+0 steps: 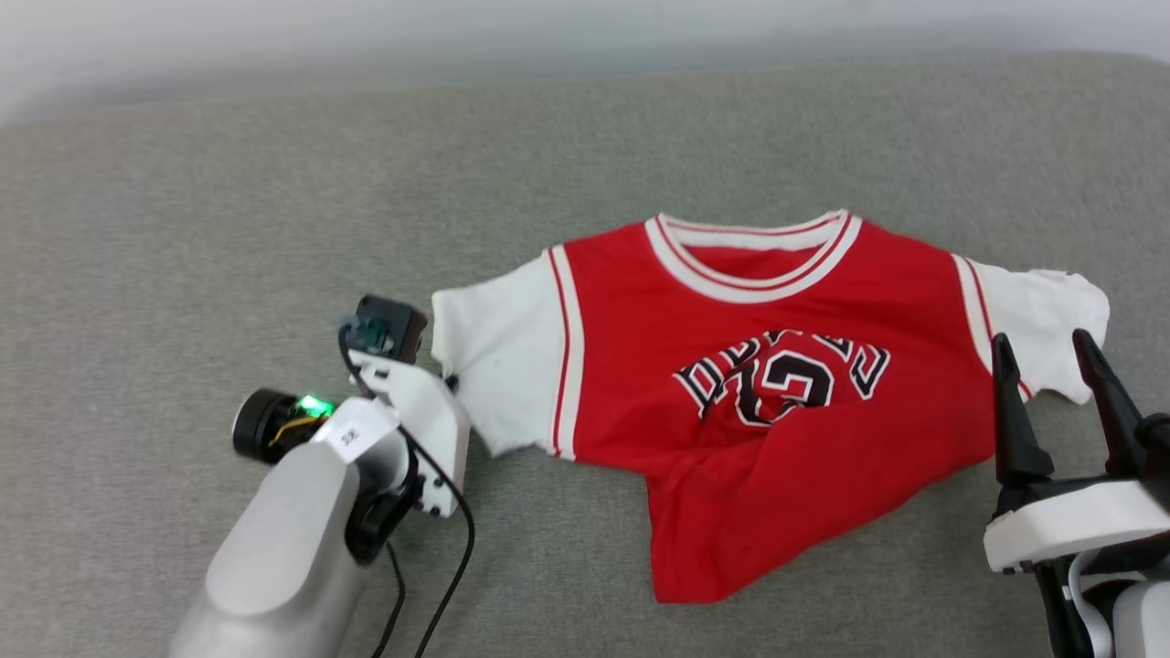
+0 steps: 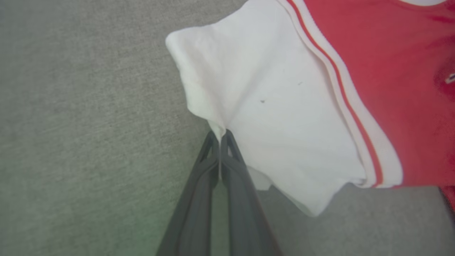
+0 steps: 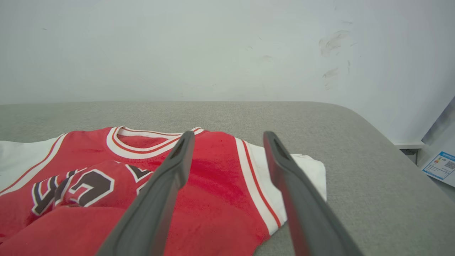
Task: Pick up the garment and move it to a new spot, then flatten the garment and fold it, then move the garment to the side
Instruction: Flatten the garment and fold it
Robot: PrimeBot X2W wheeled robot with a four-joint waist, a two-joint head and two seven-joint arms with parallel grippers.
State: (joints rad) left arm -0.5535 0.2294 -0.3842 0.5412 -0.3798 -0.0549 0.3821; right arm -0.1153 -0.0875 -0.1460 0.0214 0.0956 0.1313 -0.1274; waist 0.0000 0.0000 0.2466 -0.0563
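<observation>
Shirt (image 1: pixel 640 366) (image 2: pixel 277 117) (image 3: pixel 220 177) is on the grey cloth surface (image 1: pixel 274 183), front up, collar on the far side from the robot. Body is not flat: the lower part is bunched and skewed, and a crease runs through the black lettering so the number is partly folded over.

Left gripper (image 2: pixel 220 138): fingers pressed together, pinching the outer edge of the shirt's white sleeve on the robot's left. Cloth puckers into a point right at the tips. The rest of that sleeve lies spread out beyond them.

Right gripper (image 1: pixel 1042 340) (image 3: pixel 228 134): fingers spread wide with nothing between them, aimed over the shirt's other shoulder, with the white sleeve and striped seam showing in the gap. The tips don't touch the cloth.

Pale wall (image 3: pixel 213 46) behind the surface; a printed sheet (image 3: pixel 440 165) sits off its right edge.
</observation>
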